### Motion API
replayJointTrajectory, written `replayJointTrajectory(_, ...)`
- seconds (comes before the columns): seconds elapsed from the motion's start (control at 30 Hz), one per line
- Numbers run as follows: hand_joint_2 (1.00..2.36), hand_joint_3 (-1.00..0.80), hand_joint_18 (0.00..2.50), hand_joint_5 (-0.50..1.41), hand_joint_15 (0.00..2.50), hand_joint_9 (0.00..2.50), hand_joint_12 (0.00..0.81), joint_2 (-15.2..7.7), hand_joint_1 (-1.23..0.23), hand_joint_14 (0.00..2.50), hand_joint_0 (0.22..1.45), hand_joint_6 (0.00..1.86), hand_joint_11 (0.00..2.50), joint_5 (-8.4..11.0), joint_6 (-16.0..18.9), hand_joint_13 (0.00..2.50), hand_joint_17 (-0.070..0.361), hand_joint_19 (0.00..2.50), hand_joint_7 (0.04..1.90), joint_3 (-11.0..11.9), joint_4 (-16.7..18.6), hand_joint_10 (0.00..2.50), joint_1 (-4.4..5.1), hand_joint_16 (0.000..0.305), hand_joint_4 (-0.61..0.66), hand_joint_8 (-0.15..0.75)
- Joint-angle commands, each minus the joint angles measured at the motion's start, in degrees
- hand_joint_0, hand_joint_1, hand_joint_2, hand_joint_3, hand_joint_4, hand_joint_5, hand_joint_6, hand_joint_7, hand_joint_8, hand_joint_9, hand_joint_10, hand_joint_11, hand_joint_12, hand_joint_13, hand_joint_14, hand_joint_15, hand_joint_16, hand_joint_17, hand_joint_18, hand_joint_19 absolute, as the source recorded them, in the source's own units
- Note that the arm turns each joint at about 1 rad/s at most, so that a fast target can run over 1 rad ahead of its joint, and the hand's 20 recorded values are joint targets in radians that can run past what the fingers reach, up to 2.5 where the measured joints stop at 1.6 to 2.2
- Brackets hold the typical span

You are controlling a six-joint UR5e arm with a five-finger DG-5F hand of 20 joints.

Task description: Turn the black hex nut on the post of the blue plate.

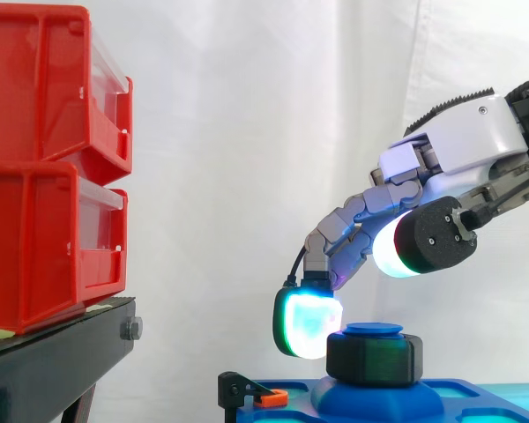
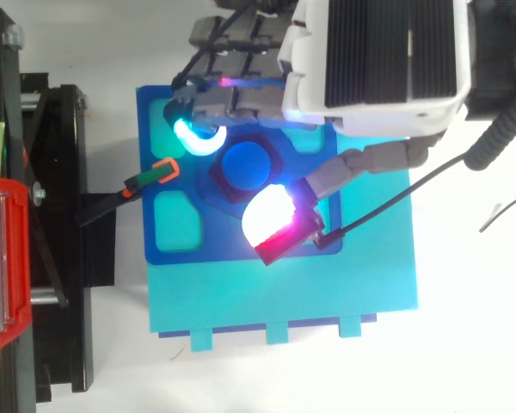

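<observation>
The black hex nut (image 1: pixel 375 357) sits on the post of the blue plate (image 1: pixel 476 397), under the post's round blue cap (image 2: pixel 245 165). My hand (image 1: pixel 458 145) reaches in from the right and hangs over the post. Its fingers bend down, and a cyan-glowing fingertip (image 1: pixel 307 324) rests against the nut's left side. The thumb, with its white and red pad (image 1: pixel 406 247), is held higher, above and apart from the nut. From above, the cyan fingertip (image 2: pixel 198 138) and the thumb pad (image 2: pixel 271 219) lie on opposite sides of the post. Nothing is pinched between them.
Two stacked red bins (image 1: pixel 44 159) stand on a black stand (image 1: pixel 53 361) at the left. A small black bracket with an orange clip (image 2: pixel 163 170) sits at the plate's left edge. The blue plate lies on a larger cyan base (image 2: pixel 284 292).
</observation>
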Motion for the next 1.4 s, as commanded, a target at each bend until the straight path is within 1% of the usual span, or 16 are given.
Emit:
replayJointTrajectory(0.0,1.0,-0.5,0.08,-0.19,0.02,0.48,0.365,0.0,-0.22,0.0,0.47,0.5,0.0,-0.87,-0.04,0.31,0.132,0.05,0.82,0.01,0.0,0.0,-0.75,0.059,0.16,0.248)
replayJointTrajectory(0.07,1.0,-0.5,0.08,-0.19,0.02,0.48,0.366,0.0,-0.22,0.0,0.47,0.5,0.0,-1.84,-0.04,0.31,0.133,0.05,0.82,0.01,0.09,0.0,-1.1,0.059,0.16,0.248)
replayJointTrajectory(0.13,1.0,-0.5,0.08,-0.19,0.03,0.48,0.365,0.0,-0.22,0.0,0.47,0.5,0.0,-2.01,-0.12,0.32,0.133,0.05,0.82,0.01,0.18,0.0,-1.28,0.059,0.16,0.248)
replayJointTrajectory(0.27,1.0,-0.5,0.08,-0.19,0.03,0.48,0.365,0.0,-0.22,0.0,0.47,0.5,0.0,-2.01,-0.04,0.32,0.133,0.05,0.82,0.71,0.27,0.0,-1.28,0.059,0.16,0.249)
replayJointTrajectory(0.37,1.0,-0.5,0.08,-0.19,0.02,0.48,0.365,0.0,-0.22,0.0,0.47,0.5,0.0,-1.93,-0.12,0.32,0.133,0.05,0.82,1.24,0.35,0.0,-0.92,0.059,0.16,0.249)
replayJointTrajectory(0.43,1.0,-0.5,0.08,-0.19,0.02,0.48,0.365,0.0,-0.22,0.0,0.47,0.5,0.0,-1.93,-0.12,0.32,0.133,0.05,0.82,1.24,0.35,0.0,-0.92,0.059,0.16,0.249)
replayJointTrajectory(0.57,1.0,-0.5,0.08,-0.19,0.03,0.48,0.365,0.0,-0.22,0.0,0.47,0.5,0.0,-1.49,-0.12,0.32,0.133,0.05,0.81,1.33,1.23,0.0,-0.4,0.059,0.16,0.25)
replayJointTrajectory(0.6,1.0,-0.5,0.08,-0.19,0.02,0.48,0.366,-0.08,-0.23,0.0,0.46,0.5,0.0,-1.22,-0.12,0.32,0.133,0.05,0.82,1.33,1.85,0.0,-0.05,0.059,0.16,0.25)
replayJointTrajectory(0.73,1.0,-0.5,0.09,-0.19,0.03,0.48,0.366,-0.08,-0.23,0.0,0.46,0.5,0.0,-0.26,-0.04,0.32,0.133,0.05,0.82,1.33,2.37,0.0,0.66,0.059,0.16,0.25)
replayJointTrajectory(0.8,1.0,-0.5,0.09,-0.19,0.02,0.48,0.366,-0.08,-0.23,0.0,0.47,0.5,0.0,0.8,0.05,0.32,0.133,0.05,0.81,1.24,2.37,0.0,1.27,0.059,0.16,0.25)
replayJointTrajectory(0.83,1.0,-0.5,0.09,-0.19,0.02,0.48,0.365,-0.08,-0.23,0.0,0.46,0.5,0.0,0.8,0.05,0.32,0.133,0.05,0.82,1.24,2.37,0.0,1.27,0.059,0.16,0.25)
replayJointTrajectory(0.9,1.0,-0.5,0.09,-0.19,0.02,0.48,0.366,-0.08,-0.23,0.0,0.46,0.5,0.0,2.29,0.05,0.32,0.133,0.05,0.81,1.06,2.2,0.0,1.98,0.059,0.16,0.249)
replayJointTrajectory(0.93,1.0,-0.5,0.09,-0.19,0.03,0.48,0.365,-0.08,-0.23,0.0,0.46,0.5,0.0,2.47,0.05,0.32,0.133,0.05,0.82,0.97,2.2,0.0,2.06,0.059,0.16,0.251)
replayJointTrajectory(0.97,1.0,-0.5,0.09,-0.19,0.03,0.48,0.365,-0.08,-0.23,0.0,0.46,0.5,0.0,3.35,0.14,0.32,0.133,0.04,0.82,0.8,2.2,0.0,2.5,0.059,0.16,0.25)
replayJointTrajectory(1.0,1.0,-0.5,0.09,-0.19,0.02,0.48,0.365,-0.08,-0.24,0.0,0.46,0.5,0.0,3.7,0.23,0.32,0.133,0.05,0.82,0.8,2.11,0.0,2.68,0.059,0.16,0.251)
replayJointTrajectory(1.37,1.0,-0.5,0.09,-0.19,0.03,0.48,0.365,-0.08,-0.25,0.0,0.46,0.5,0.0,5.02,0.23,0.32,0.133,0.05,0.82,0.18,1.67,0.0,3.65,0.059,0.16,0.25)
